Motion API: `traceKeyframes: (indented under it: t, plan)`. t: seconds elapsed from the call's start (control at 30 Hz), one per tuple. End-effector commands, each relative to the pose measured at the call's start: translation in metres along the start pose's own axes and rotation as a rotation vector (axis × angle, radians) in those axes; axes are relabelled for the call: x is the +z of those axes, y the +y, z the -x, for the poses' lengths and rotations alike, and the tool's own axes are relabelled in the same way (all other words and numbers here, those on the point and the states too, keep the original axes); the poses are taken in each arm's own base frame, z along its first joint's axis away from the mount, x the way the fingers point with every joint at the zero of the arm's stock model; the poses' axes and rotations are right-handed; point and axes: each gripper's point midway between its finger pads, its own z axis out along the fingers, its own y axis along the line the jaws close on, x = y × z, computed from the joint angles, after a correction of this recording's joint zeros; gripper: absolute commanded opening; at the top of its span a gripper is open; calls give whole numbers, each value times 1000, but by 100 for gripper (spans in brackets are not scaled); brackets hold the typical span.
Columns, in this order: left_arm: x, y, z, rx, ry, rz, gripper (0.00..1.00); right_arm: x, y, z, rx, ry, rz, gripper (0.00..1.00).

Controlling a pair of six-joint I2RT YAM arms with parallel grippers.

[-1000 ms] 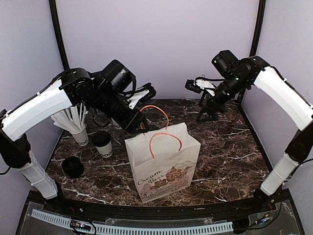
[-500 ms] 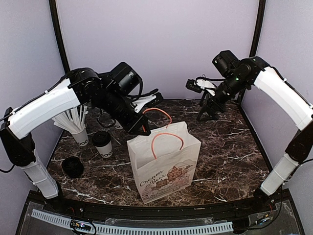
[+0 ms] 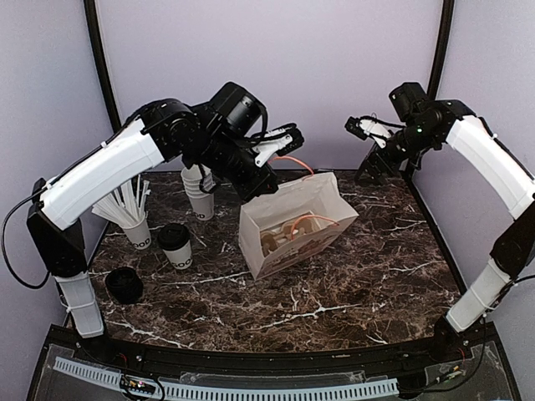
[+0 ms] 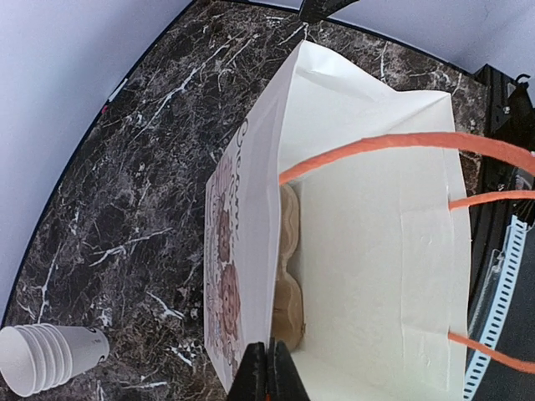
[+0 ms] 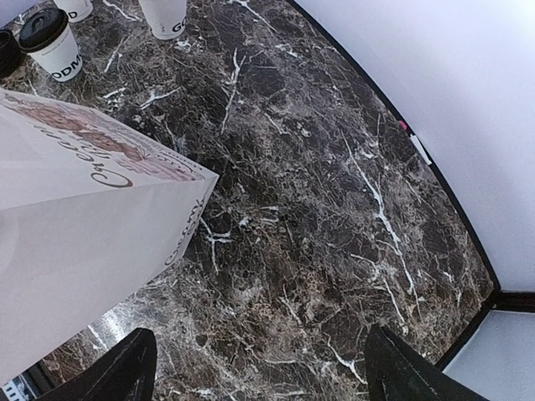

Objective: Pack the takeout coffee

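The takeout coffee (image 3: 175, 245), a small white cup with black lettering and a black lid, stands at the left of the table; the right wrist view shows the cup (image 5: 52, 43) far off at top left. A white paper bag (image 3: 297, 221) with orange handles is tilted, its open mouth facing up and forward. My left gripper (image 3: 257, 185) is shut on the bag's rim (image 4: 269, 372). Inside the bag (image 4: 368, 251) lies a brown cardboard cup carrier (image 4: 287, 276). My right gripper (image 3: 361, 150) hangs open at the back right, and the right wrist view shows this gripper (image 5: 267, 376) holding nothing.
A white cup of paper-wrapped straws (image 3: 132, 221) and a stack of nested white cups (image 3: 199, 194) stand behind the coffee. A black round object (image 3: 124, 284) lies near the left front. The bag's side (image 5: 75, 234) lies left of the right gripper.
The left gripper shut on the bag's rim, then lifted and pulled it back and to the right, tilting the bag. The right gripper drew back to the right.
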Motion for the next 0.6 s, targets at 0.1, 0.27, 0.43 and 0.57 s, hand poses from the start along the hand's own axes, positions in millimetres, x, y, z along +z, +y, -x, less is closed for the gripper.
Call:
traceKeyframes:
  t: [0.1, 0.27, 0.43, 0.57]
  plan:
    - [25, -17, 9, 213, -4, 158, 0, -2, -19, -11, 52, -9, -101, 88]
    - [25, -45, 17, 274, -45, 183, 0, -1, -25, -19, 79, -5, -111, 88]
    - [25, -72, 11, 279, -44, 146, 0, 0, -26, -24, 90, -1, -115, 88]
    - [29, -98, -6, 276, -37, 93, 0, 2, -23, -27, 93, 3, -105, 88]
